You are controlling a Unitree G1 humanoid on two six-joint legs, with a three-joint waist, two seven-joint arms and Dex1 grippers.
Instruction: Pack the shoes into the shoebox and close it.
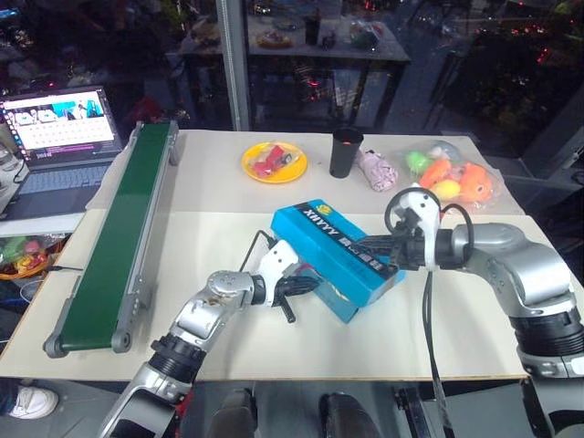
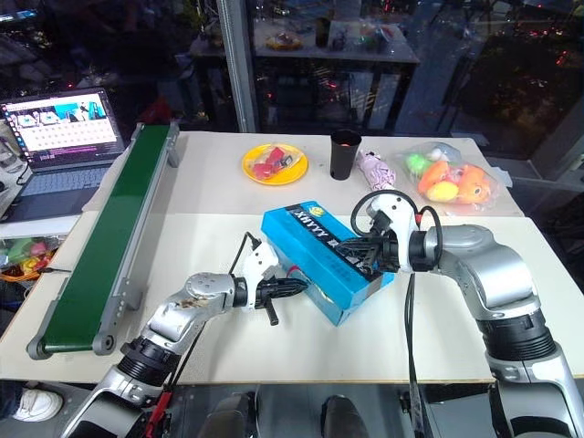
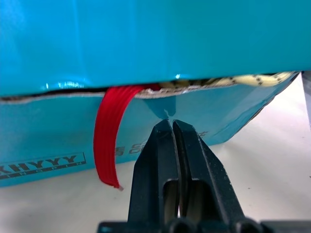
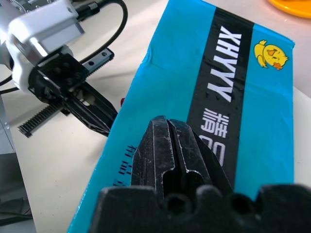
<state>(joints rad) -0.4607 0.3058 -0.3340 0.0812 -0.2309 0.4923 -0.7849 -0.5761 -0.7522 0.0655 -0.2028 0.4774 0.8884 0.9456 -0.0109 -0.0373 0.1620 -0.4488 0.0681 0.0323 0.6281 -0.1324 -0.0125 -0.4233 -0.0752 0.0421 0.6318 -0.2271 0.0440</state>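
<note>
Shoebox mid-desk, lid down but gapped. Red strap and cream lace poke out. Left gripper pressed together at seam; right gripper pressed together on lid. Risk: strap pinched, lid won't seat

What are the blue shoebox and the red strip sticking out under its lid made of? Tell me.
Shoebox: probably cardboard with a glossy printed skin; light glints on it and a raw pale edge shows at the lid seam. Red strip: likely woven fabric ribbon, matte and finely ribbed lengthwise.
</note>
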